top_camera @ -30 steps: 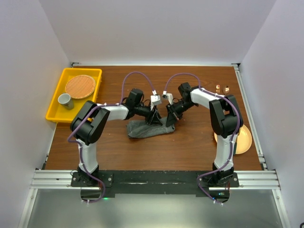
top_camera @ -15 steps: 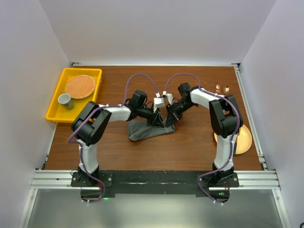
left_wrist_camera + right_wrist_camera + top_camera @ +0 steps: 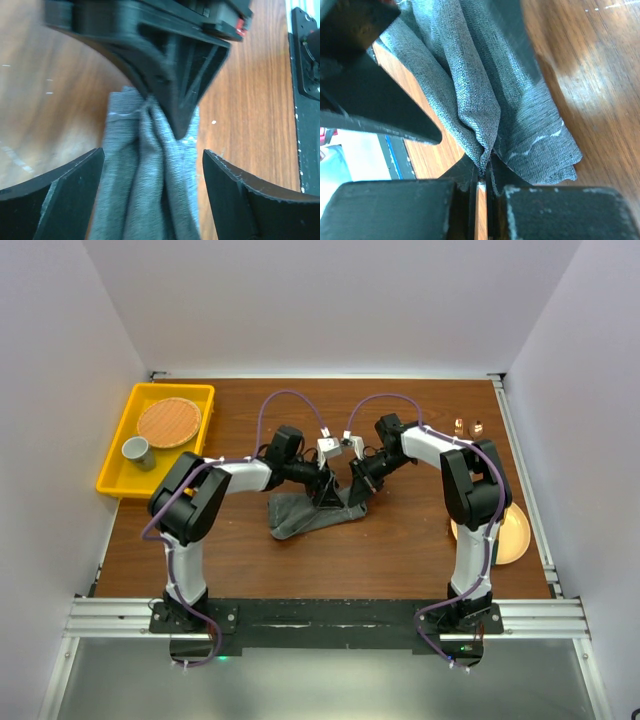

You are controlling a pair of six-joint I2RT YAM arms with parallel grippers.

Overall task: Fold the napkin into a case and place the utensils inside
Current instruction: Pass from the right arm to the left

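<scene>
**Room.** White walls (image 3: 330,310) on three sides. Brown wood-grain table (image 3: 400,555), glossy under the lamps. A metal rail (image 3: 330,618) along the near edge carries both arm bases.

1. Yellow tray (image 3: 112,478): well apart to the left of the left pincer, at the table's left edge. It holds a round woven mat (image 3: 168,423) and a small grey cup (image 3: 136,451).
2. Left pincer (image 3: 152,165): jaws apart, one finger on either side of the cloth, gripping nothing.
3. Napkin (image 3: 298,518): dark grey and bunched in loose folds at the table's middle. It lies beneath and between the two pincers and is drawn up to a peak at the right one. It is not formed into a case.
4. Right pincer (image 3: 481,176): jaws together, clamped on a folded ridge of the napkin. Its tip is just beside the left pincer.
5. Utensils (image 3: 467,426): small copper pieces well apart to the right of the right pincer, near the far right corner and outside the cloth.
6. Plate (image 3: 514,532): yellow-orange and round, to the right of the right pincer and nearer the rail. It is partly hidden by the right arm.
</scene>
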